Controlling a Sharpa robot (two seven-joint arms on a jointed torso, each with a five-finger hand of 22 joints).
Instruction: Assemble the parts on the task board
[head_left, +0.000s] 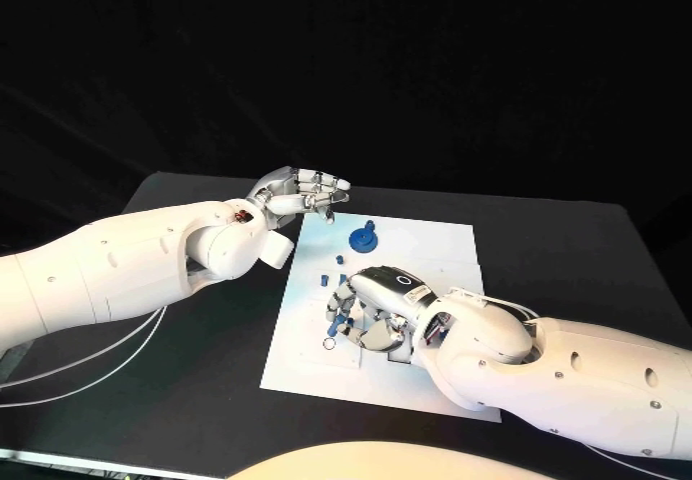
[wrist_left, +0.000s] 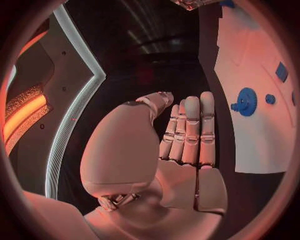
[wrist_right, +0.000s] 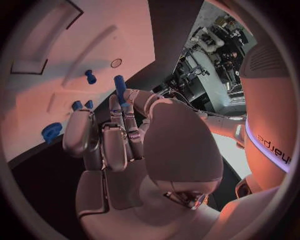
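Fingers (wrist_right: 122, 107) of the right hand (wrist_right: 119, 145) pinch a blue peg (wrist_right: 119, 85) over the task board (wrist_right: 75, 55).

White rounded arms, small dark screws; silver segmented fingers (head_left: 320, 185); white cables (head_left: 87, 365) trailing.

Head overhead; wrists close, perhaps sharing task board (head_left: 433, 250).
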